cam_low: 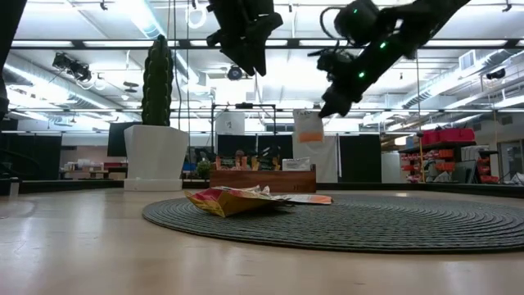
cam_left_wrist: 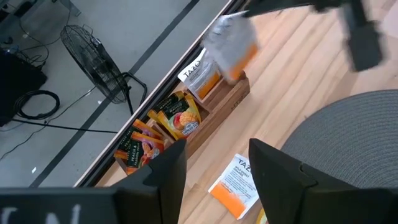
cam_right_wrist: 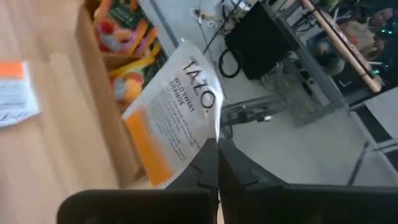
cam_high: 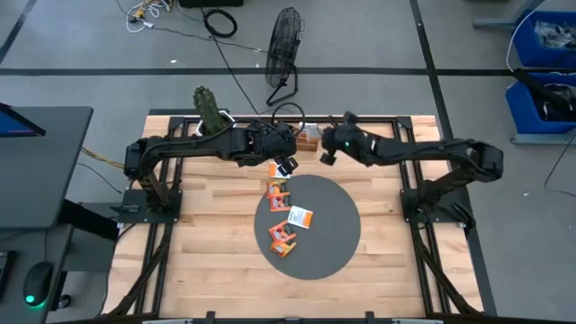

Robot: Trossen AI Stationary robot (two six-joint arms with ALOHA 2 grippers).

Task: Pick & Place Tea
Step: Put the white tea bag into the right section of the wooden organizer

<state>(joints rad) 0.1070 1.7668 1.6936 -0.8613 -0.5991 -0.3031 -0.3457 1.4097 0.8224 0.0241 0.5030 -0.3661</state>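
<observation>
Mid-carry: right gripper (cam_low: pixel 327 106) jaws pinched shut on one white-and-orange tea sachet (cam_right_wrist: pixel 174 115), lifted above the wooden tray (cam_low: pixel 262 179); next, into the tray and release. Left gripper (cam_left_wrist: pixel 214 165) hovering near, jaws open, empty. About four sachets still on the grey disc, one on the tabletop (cam_high: pixel 207 261) beside it, several more in the tray.

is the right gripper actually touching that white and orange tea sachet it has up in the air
Touching. The right wrist view shows the right gripper with its fingers shut on a corner of the white and orange sachet; the low view shows the sachet hanging below it, above the table.
</observation>
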